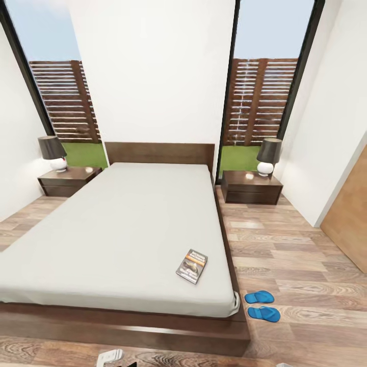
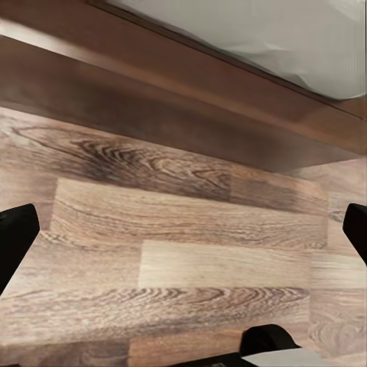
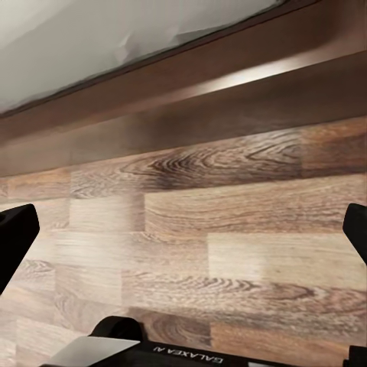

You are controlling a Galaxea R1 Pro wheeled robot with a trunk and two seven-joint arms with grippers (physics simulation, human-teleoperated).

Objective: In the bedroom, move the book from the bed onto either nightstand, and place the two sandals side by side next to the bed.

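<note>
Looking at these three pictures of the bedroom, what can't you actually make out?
- Book on the bed: cover lettering too small to read, head view.
- The bed's left corner: cut off by the head view's edge.
- Sandals: the straps are too small to tell, head view.
- Both wrist views: fingertips cut off at the picture's sides, gripping nothing, over the floor.

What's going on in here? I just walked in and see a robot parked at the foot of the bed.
Nothing is being handled yet. The book lies on the bed near its foot corner. The two sandals lie side by side on the floor beside that corner. Both nightstands by the headboard carry only lamps. The left gripper and right gripper are open over the floor.
</note>
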